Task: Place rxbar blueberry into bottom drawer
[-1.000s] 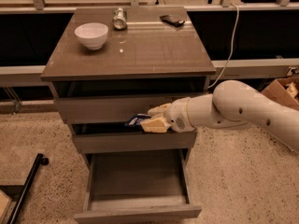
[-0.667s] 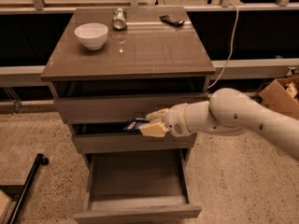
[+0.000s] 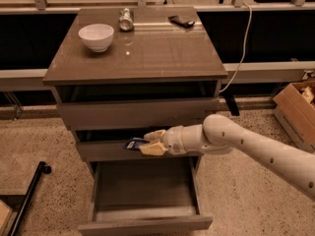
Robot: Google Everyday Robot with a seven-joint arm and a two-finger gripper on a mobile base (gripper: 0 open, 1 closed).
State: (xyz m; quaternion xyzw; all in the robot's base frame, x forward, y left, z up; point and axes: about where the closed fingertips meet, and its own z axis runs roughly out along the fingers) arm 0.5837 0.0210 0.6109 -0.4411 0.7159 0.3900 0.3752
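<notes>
While the gripper (image 3: 151, 142) is hovering, its jaws are pinching one end of the rxbar blueberry (image 3: 134, 143), which is jutting beyond the fingertips. It is probably handling light, thin and slippery. The open bottom drawer (image 3: 145, 225) is waiting below the jaws.

cabinet top (image 3: 147, 50): bowl (image 3: 96, 36) | can (image 3: 126, 19) | black phone (image 3: 181, 20) | jaws: at middle drawer (image 3: 101, 150)

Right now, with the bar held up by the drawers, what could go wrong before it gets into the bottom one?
The gripper pinches the rxbar blueberry by one end, so it might slip. It sits level with the middle drawer front, above the open bottom drawer; lowering could snag the bar or gripper on that front.
</notes>
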